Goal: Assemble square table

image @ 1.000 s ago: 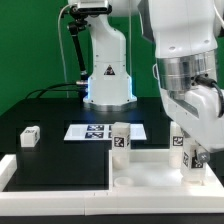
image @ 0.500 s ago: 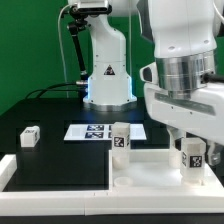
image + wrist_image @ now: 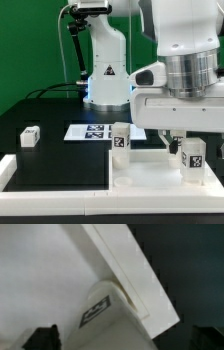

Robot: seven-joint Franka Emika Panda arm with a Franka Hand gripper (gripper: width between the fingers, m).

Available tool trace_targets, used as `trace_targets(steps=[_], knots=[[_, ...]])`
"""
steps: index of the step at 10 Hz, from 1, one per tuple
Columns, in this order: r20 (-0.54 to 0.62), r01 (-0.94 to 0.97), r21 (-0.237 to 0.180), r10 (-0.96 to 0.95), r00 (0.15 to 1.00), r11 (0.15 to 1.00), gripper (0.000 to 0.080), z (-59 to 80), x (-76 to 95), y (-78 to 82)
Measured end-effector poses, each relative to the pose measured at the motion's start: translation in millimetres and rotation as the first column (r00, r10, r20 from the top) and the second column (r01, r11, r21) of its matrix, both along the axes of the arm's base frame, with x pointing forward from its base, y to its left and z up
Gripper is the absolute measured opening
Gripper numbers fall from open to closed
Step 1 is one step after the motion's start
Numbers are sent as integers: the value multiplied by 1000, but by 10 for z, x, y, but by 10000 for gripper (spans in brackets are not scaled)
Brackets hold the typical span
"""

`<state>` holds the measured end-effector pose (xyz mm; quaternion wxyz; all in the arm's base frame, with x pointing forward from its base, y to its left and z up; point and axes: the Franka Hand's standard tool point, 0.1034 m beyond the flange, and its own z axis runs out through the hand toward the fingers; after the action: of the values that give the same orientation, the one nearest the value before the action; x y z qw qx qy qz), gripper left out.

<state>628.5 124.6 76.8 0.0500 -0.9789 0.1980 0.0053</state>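
- Plainly, the fingers (image 3: 42, 337) of the gripper (image 3: 189, 142) are spread wide and grip nothing. A leg (image 3: 192, 160) stands upright between them, seemingly clear of both.
- That leg is at the three-o'clock corner of the tabletop (image 3: 150, 172). It is probably seated in its socket, which would explain why it stands unaided.
- A second leg (image 3: 120, 139) stands upright at the tabletop's eleven-o'clock corner.
- An empty socket (image 3: 125, 182) shows near eight o'clock, so that corner has no leg yet.
- A loose leg (image 3: 30, 136) lies on the black table (image 3: 60, 155), at nine o'clock from the marker board (image 3: 92, 131) and well apart from the tabletop.
- The second leg and the white rail (image 3: 9, 169) lie towards that loose leg, so I judge the arm should rise clear before reaching for it.
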Motion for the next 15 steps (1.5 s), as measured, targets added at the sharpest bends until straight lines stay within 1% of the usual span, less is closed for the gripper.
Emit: trace_targets(steps=[1,2,5,6,7,9,10,11,12,14,15], knots=[[15,-141,-49,142,990,989,649,3,-3,43],[47,-253,-63,256,966,965,649,-1,25,43],[44,-202,-53,204,978,978,640,-6,21,53],[40,-126,-47,128,991,991,473,-7,20,60],[33,-44,-48,45,998,998,296,-13,16,21],[25,75,-44,-74,997,996,295,-21,14,1],[19,173,-41,-172,985,984,295,-23,12,0],[13,297,-40,-297,955,954,295,-27,1,5],[-5,449,-26,-449,894,893,295,-29,-5,5],[-71,714,7,-712,699,700,293,-38,-12,19],[-109,863,15,-857,503,505,293,-45,10,50]])
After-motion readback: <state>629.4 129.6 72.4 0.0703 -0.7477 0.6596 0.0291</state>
